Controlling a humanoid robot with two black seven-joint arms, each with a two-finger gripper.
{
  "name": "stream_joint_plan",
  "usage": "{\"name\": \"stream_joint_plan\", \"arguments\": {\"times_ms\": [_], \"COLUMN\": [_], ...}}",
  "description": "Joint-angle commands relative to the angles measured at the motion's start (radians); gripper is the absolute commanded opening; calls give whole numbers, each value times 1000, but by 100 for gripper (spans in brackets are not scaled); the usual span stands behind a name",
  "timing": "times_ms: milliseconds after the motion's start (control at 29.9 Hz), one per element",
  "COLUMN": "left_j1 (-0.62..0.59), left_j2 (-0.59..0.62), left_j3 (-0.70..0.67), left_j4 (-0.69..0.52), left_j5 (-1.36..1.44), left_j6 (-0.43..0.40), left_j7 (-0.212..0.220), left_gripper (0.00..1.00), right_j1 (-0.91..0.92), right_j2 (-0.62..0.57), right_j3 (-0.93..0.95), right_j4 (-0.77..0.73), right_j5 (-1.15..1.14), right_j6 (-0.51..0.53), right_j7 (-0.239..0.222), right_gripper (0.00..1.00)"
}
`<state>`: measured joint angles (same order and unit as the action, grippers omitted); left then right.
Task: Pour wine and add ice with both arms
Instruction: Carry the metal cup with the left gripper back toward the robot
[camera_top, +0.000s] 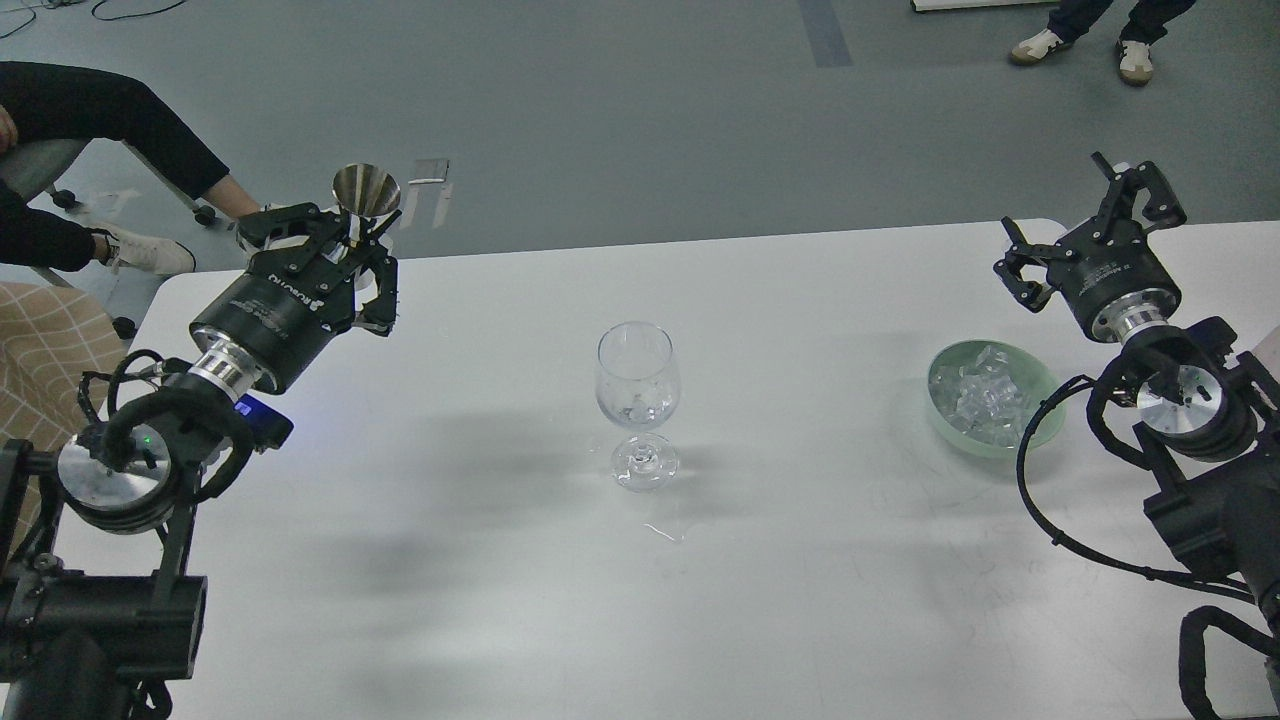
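Clear glass is the anchor here: the wine glass (638, 400) stands upright mid-table, and it looks like a cube or two already sits in its bowl, no wine that I can make out.

Only the head view to go on. The ice (985, 400) is piled in a pale green bowl (1040, 425), well off to the right of the glass. My right gripper (1085, 225) hovers just beyond that bowl, fingers spread and empty, so it's clearly the nearer arm for ice.

My left gripper (345, 245) is far left of the glass, up near the table's back edge, pinching a shiny metal cone-shaped cup (366, 190), mouth tilted up.

I'd guess the next move is left arm down toward the table with the cup.
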<state>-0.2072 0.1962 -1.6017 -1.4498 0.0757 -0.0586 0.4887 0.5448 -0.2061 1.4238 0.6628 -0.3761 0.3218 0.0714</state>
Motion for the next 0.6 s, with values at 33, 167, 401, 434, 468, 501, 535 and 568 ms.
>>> {"name": "stream_joint_plan", "arguments": {"times_ms": [33, 167, 401, 434, 468, 501, 535, 568], "left_j1": [0, -4, -6, -6, -8, -11, -14, -15], "left_j2": [5, 8, 14, 12, 14, 14, 14, 14], "left_j3": [-17, -24, -46, -46, -46, -46, -46, -46], "left_j4": [149, 294, 396, 410, 416, 433, 457, 471], "left_j5": [-52, -96, -171, -177, -181, -194, -201, -204], "left_j6": [-87, -202, -264, -277, -283, -291, -294, -294], "left_j7": [0, 0, 0, 0, 0, -8, -13, -15], "left_gripper": [0, 0, 0, 0, 0, 0, 0, 0], "right_j1": [0, -12, -28, -25, -25, -23, -23, -23], "right_j2": [-21, -22, -22, -22, -22, -22, -24, -27], "right_j3": [-5, -16, -17, -19, -19, -19, -19, -19], "right_j4": [3, 3, 5, 5, 5, 5, 5, 5], "right_j5": [-1, -1, -3, -4, -4, -4, -4, -4], "right_j6": [-18, -33, -40, -46, -49, -50, -52, -52], "right_j7": [-2, -1, -1, -1, -1, -1, -1, -1], "right_gripper": [100, 100, 100, 100, 100, 100, 100, 100]}}
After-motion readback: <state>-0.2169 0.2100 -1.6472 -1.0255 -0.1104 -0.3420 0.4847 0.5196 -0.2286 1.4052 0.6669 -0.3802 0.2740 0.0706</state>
